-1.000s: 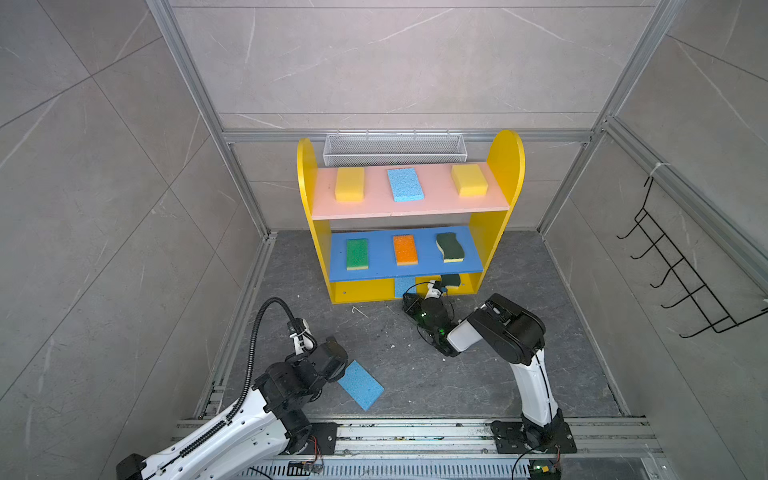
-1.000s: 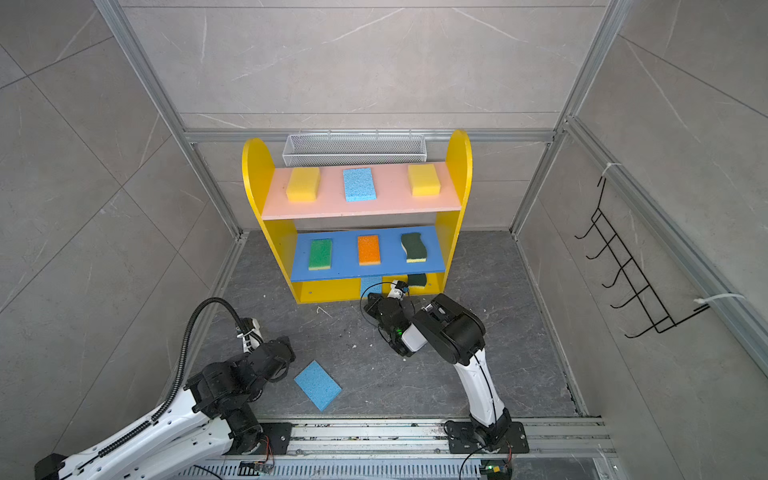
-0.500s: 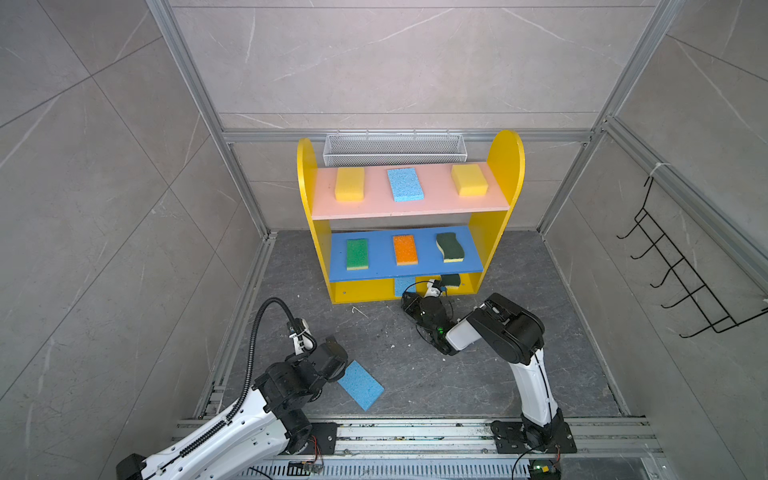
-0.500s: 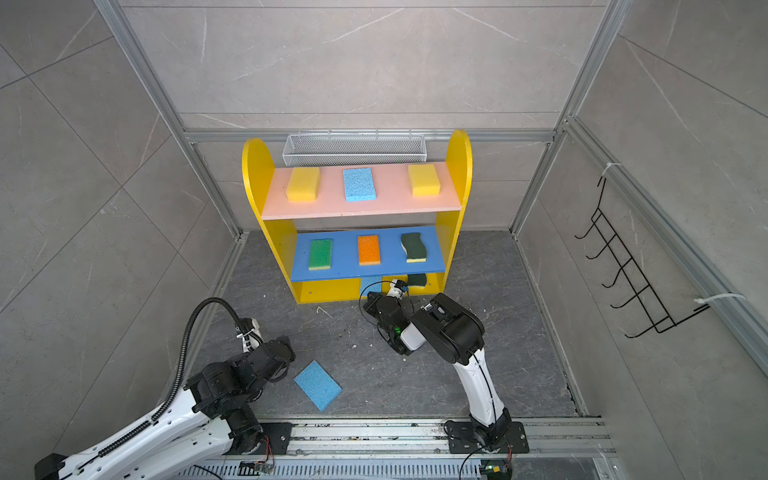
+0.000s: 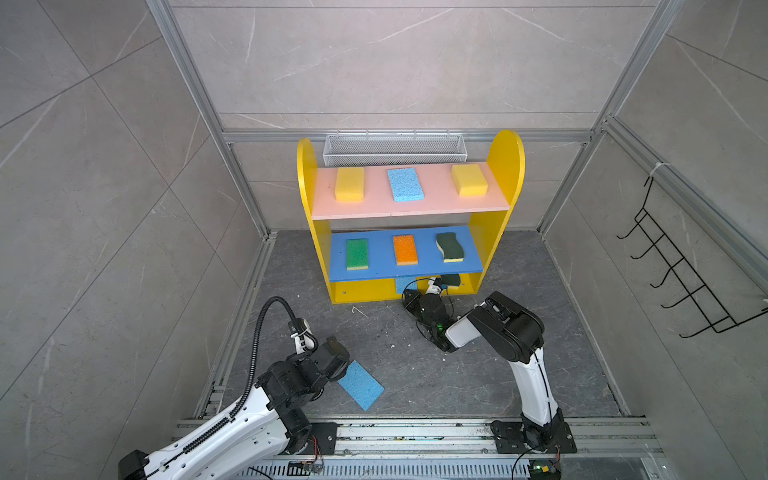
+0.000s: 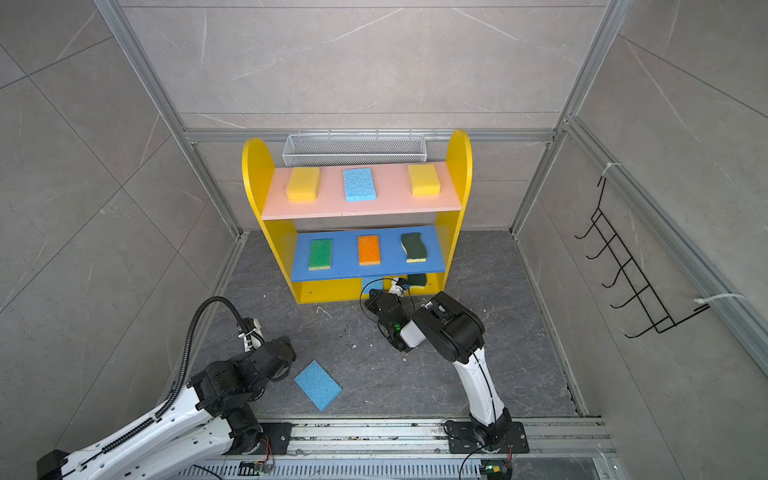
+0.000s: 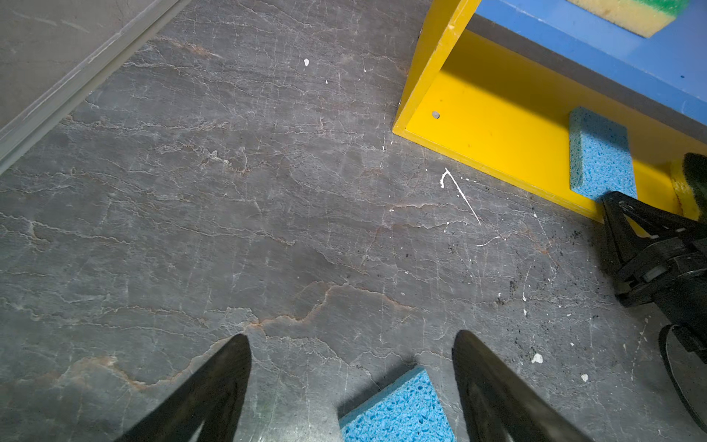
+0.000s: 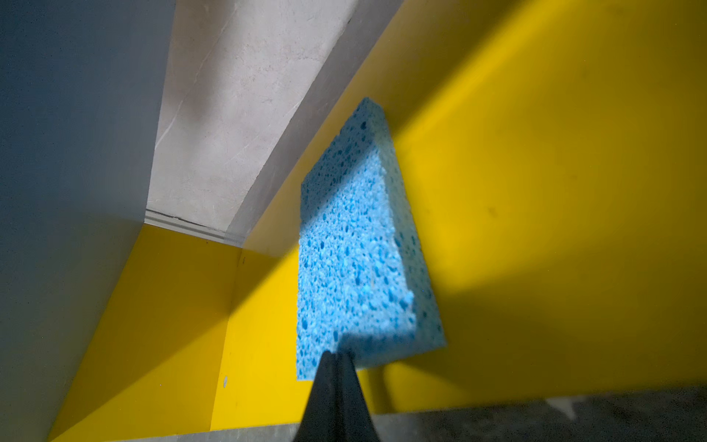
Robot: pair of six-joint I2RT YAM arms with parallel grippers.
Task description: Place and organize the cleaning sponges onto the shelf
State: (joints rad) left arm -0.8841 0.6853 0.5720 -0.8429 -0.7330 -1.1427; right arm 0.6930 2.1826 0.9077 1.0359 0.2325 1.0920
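The shelf [image 5: 309, 174] holds two yellow sponges [image 5: 349, 184] [image 5: 469, 179] and a light blue sponge [image 5: 405, 184] on its pink board. On the blue board lie a green sponge [image 5: 357, 254], an orange sponge [image 5: 405, 249] and a wavy dark green sponge [image 5: 449, 247]. The yellow bottom carries a light blue sponge [image 8: 355, 245] and a dark green sponge [image 5: 451, 279]. My right gripper [image 8: 336, 354] is shut, its tip at that blue sponge's near edge. My left gripper [image 7: 352, 336] is open low over the floor, with a loose light blue sponge [image 5: 361, 386] lying on the floor below.
A white mesh basket [image 5: 392, 147] hangs on the back wall behind the shelf. A black wire hook rack [image 5: 681, 282] is on the right wall. Aluminium frame rails [image 5: 415, 432] run along the floor's front edge and the sides.
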